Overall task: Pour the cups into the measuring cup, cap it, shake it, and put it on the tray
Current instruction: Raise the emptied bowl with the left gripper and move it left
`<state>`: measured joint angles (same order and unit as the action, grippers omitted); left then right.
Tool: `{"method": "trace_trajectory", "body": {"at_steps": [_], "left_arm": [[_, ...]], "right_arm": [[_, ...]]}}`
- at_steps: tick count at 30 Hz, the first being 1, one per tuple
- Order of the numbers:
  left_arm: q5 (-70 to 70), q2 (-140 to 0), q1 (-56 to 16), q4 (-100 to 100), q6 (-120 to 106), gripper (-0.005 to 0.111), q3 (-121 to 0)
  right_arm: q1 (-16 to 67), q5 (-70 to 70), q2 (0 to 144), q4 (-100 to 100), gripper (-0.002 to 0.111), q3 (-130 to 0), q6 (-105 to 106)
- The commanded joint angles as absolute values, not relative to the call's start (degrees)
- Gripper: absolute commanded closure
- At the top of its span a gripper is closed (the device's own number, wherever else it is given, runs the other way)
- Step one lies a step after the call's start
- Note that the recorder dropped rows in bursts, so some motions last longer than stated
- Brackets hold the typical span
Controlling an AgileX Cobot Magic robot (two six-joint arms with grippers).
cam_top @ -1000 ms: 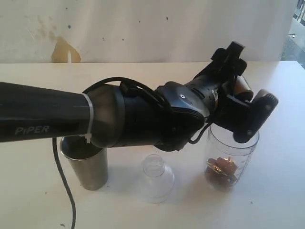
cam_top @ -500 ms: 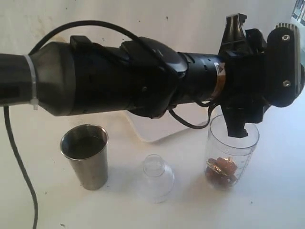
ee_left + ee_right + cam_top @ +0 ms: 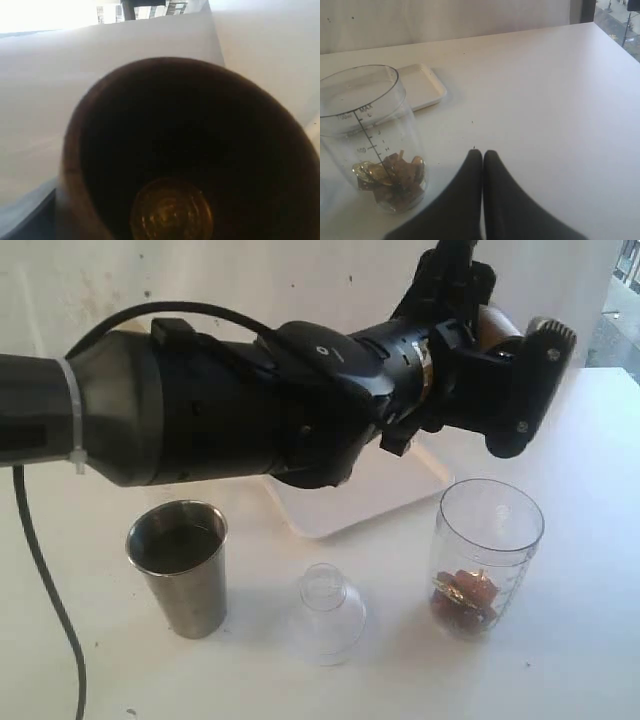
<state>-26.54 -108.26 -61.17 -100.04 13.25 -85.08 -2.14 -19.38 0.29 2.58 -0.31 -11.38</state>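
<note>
Clamping the small brown cup, your left jaws hold it lifted clear of the desk. It is tipped on its side, above the measuring cup in the exterior view. The left wrist view looks straight into its dark mouth. Your right jaws are pressed together near the measuring cup, which stands upright with brown and gold pieces at its bottom. The clear domed lid sits between it and the steel tumbler. The white tray lies behind them.
</note>
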Motion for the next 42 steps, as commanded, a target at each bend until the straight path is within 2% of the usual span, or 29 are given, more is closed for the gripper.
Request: {"method": "trace_trajectory", "body": {"at_steps": [1, 5, 9, 14, 21, 26, 30, 42], "left_arm": [[-26.07, -109.11, -64.6, -99.95, 3.63, 0.107, -83.91], [-28.81, -111.72, -64.71, -99.95, -8.79, 0.107, -82.37], [-35.48, -113.56, -64.61, -99.95, -6.84, 0.107, -82.57], [-29.67, -111.36, -64.72, -99.95, 13.87, 0.107, -84.2], [-18.96, -106.18, -62.24, -99.95, 55.96, 0.107, -86.58], [-10.07, -102.28, -55.3, -98.85, 78.5, 0.107, -86.68], [-0.82, -99.51, -48.81, -97.81, 87.22, 0.107, -84.99], [-7.68, -84.89, -38.54, -98.21, 87.97, 0.107, -67.25]], "right_arm": [[-2.43, -19.27, 0.0, 2.86, 0.108, 0.0, -11.32], [-2.43, -19.27, 0.0, 2.86, 0.108, 0.0, -11.32], [-2.43, -19.27, 0.0, 2.86, 0.108, 0.0, -11.32], [-2.43, -19.27, 0.0, 2.86, 0.108, 0.0, -11.32], [-2.43, -19.27, 0.0, 2.86, 0.108, 0.0, -11.32], [-2.43, -19.27, 0.0, 2.86, 0.108, 0.0, -11.32], [-2.43, -19.27, 0.0, 2.86, 0.108, 0.0, -11.32], [-2.43, -19.27, 0.0, 2.86, 0.108, 0.0, -11.32]]}}
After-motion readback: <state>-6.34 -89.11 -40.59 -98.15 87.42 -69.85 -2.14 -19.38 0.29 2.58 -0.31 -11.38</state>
